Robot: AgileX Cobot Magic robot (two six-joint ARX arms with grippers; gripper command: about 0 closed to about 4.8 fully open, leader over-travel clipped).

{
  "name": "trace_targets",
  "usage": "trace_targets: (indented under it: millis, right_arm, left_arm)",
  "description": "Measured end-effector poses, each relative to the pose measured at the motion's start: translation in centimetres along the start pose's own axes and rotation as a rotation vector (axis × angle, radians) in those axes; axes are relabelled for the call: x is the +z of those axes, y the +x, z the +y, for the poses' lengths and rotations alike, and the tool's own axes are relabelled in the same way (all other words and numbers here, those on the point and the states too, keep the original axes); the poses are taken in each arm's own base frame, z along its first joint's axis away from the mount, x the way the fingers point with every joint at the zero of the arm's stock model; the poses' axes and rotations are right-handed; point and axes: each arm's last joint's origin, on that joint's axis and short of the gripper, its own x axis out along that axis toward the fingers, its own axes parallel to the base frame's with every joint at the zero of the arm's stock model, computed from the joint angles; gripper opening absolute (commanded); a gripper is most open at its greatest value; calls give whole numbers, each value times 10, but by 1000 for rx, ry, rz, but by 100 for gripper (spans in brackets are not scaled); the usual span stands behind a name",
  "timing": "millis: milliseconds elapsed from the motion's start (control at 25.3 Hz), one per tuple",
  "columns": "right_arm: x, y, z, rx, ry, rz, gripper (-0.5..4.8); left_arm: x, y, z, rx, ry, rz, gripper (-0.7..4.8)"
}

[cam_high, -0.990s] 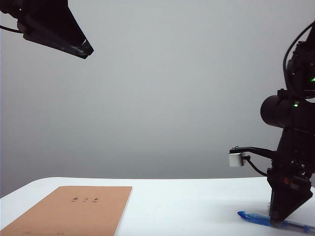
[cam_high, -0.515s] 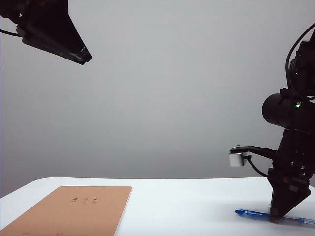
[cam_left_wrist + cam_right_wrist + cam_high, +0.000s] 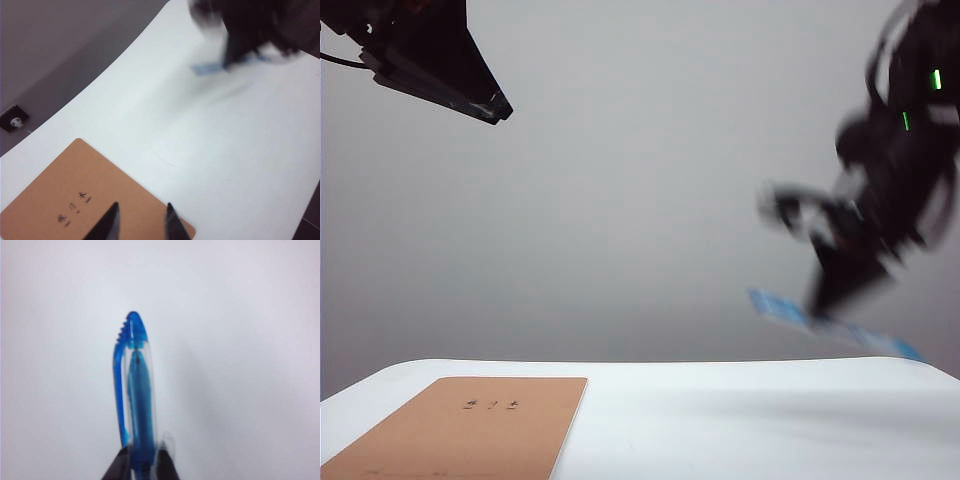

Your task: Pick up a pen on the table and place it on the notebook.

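Right gripper (image 3: pixel 141 464) fingers pinch the pen (image 3: pixel 136 390) clear of the table (image 3: pixel 720 420) — its long axis slants. Notebook (image 3: pixel 470 425) lies well leftward, beneath the part-open, empty left gripper (image 3: pixel 139 222) — far nearer.

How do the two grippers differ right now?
The right gripper is shut on the pen; the left gripper is open and empty. The right gripper is blurred, carrying the pen clear above the table; the left gripper looks sharp, above the notebook. Both have dark fingers.
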Motion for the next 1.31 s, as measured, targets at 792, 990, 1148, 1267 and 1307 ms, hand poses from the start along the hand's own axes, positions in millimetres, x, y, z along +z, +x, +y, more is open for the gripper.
trace_targets:
  millis: [792,990,1148,1267,1307]
  right_arm:
    - [156,57,110,116,55,-454,-5]
    - [176,103,125,88,140,-313,-5]
    - [189,119,128,99,139,-267,-5]
    - [188,138,127,81,146,-183,-5]
    - [186,145,127,70,142,-153,-5]
  left_arm:
    - [1,-54,-12,321,-95,-19,79]
    - [-16,-62,-17,354,-113,150,79]
    - [-23,-64,-18,346,-125,225,79]
    - [-25,-64,-19,337,-129,247,79]
    - [-26,-64,-20,335,-126,248,79]
